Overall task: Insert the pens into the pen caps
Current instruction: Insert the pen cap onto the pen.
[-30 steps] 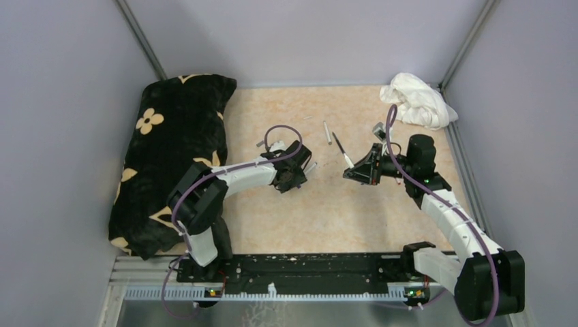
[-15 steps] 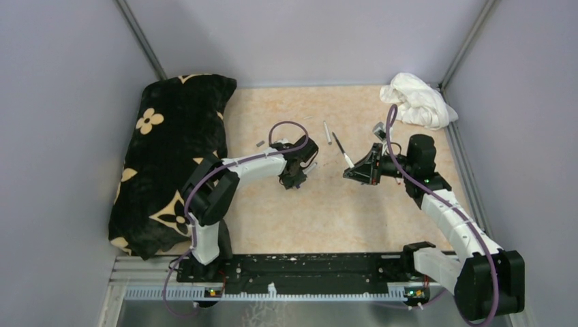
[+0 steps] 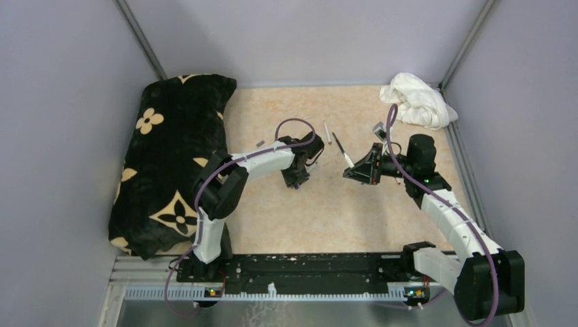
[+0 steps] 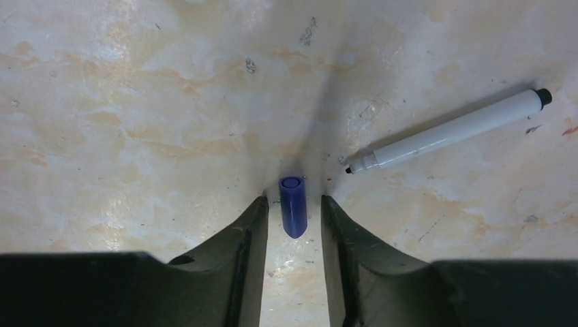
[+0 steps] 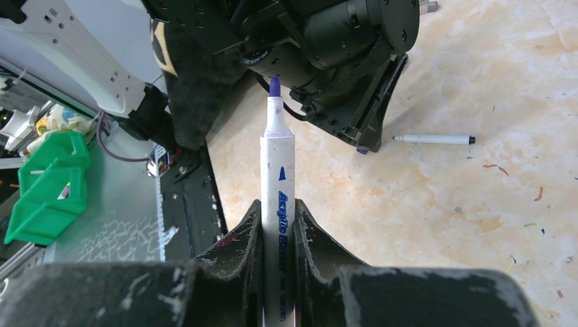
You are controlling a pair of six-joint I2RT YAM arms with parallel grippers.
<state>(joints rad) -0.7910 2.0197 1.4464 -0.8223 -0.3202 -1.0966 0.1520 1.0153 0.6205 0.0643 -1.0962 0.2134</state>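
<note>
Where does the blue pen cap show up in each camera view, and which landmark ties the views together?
Left wrist: the blue cap lies at centre on the table, between the open fingers of the left gripper.
Right wrist: a small purple speck right of centre, at the left gripper's tip.
Top external: a faint purple-blue speck between the left gripper's fingertips.
Shared landmark: the left gripper; in both wrist views, also the loose white pen nearby.

The white pen (image 5: 277,184) in the right gripper bears blue lettering reading "Acrylic Marker".
</note>
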